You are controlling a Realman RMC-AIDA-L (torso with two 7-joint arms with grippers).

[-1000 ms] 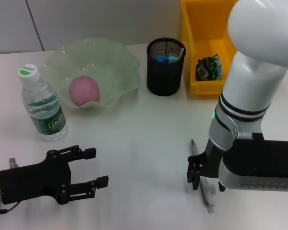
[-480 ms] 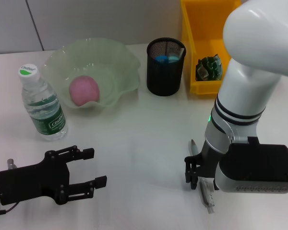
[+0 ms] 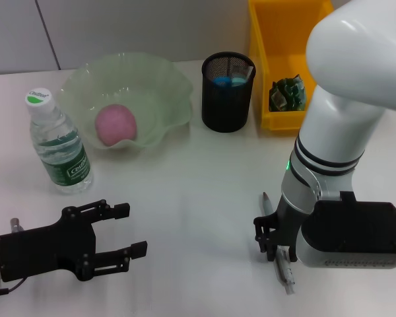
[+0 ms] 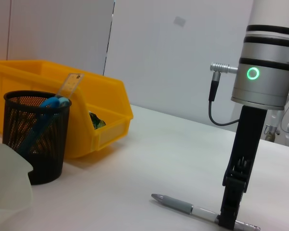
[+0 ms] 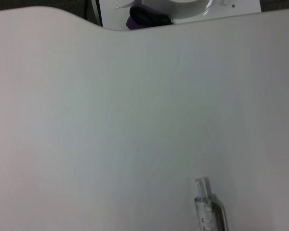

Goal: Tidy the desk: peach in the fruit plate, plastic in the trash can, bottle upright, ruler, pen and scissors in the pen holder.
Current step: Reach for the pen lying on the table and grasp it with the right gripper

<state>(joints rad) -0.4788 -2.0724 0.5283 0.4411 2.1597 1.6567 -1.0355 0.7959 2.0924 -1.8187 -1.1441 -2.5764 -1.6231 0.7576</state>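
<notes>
The grey and white pen [image 3: 286, 279] lies flat on the desk [image 3: 191, 191], tip pointing away from me. My right gripper [image 3: 266, 243] is down on its middle, at desk level, also seen in the left wrist view [image 4: 229, 219] on the pen [image 4: 180, 205]. My left gripper [image 3: 129, 231] hovers open and empty at the front left. The pink peach [image 3: 115, 124] lies in the fruit plate [image 3: 160, 71]. The bottle [image 3: 58, 146] stands upright. Blue scissors [image 4: 47, 104] and the ruler [image 4: 70, 85] stand in the pen holder [image 3: 228, 105]. Green plastic [image 3: 287, 94] lies in the trash can [image 3: 270, 39].
The pen holder stands just left of the yellow bin at the back, with the glass bowl further left. A broad stretch of white desk lies between my two grippers. The right arm's bulky wrist [image 3: 353, 234] covers the front right corner.
My right arm has shifted slightly left and lower over the pen. The pen, the left gripper and everything else stay where they were.
</notes>
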